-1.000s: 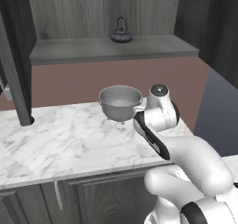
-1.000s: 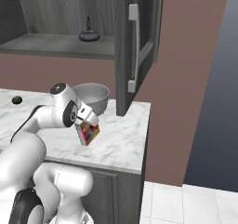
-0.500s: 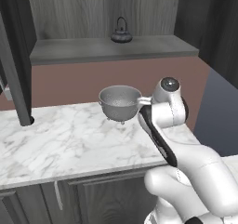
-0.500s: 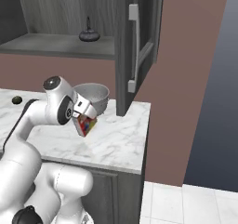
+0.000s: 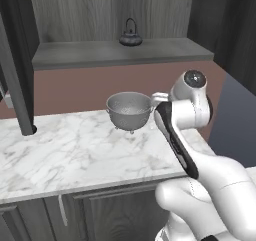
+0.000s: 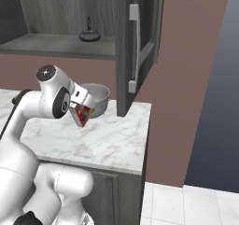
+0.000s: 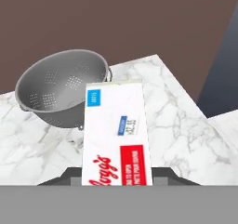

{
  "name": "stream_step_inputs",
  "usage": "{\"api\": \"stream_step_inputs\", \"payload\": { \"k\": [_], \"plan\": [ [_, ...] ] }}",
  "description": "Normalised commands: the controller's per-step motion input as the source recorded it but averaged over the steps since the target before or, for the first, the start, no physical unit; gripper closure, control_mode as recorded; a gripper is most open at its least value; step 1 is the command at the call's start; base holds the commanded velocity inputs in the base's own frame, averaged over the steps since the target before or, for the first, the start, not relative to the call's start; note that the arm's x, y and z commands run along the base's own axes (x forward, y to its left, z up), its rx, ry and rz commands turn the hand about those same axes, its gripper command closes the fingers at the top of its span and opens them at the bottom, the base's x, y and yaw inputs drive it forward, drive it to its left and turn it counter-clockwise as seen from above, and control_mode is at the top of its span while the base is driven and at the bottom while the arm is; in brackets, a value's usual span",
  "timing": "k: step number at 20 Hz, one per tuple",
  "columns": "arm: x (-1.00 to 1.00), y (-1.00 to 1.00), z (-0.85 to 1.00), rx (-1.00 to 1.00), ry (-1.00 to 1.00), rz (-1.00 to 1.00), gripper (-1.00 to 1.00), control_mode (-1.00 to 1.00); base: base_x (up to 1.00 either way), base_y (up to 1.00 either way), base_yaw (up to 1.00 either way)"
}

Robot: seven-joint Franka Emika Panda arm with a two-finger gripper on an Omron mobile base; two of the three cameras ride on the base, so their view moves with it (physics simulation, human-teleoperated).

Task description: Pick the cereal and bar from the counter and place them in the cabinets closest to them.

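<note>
One box, the cereal (image 7: 116, 135), is clamped in the claw (image 6: 83, 113) above the counter (image 6: 112, 140), colander (image 7: 60, 93) at ten o'clock; lift it clear before swinging toward the cabinet shelf (image 6: 56, 45).

A white cereal box (image 7: 116, 135) with blue labels and a red panel rises from the bottom edge, its far end overlapping the rim of a grey perforated colander (image 7: 58, 93) standing on the grey-veined white marble counter (image 7: 181, 125).
</note>
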Motion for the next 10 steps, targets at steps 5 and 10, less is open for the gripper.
{"api": "stream_step_inputs", "payload": {
  "k": [5,10],
  "plan": [
    [-0.50,0.00,0.36,-0.02,0.00,0.06,1.00,-1.00,0.00,0.00,0.00],
    [-0.47,0.00,0.43,-0.01,-0.03,0.06,1.00,-1.00,0.00,0.00,0.00]
  ]
}}
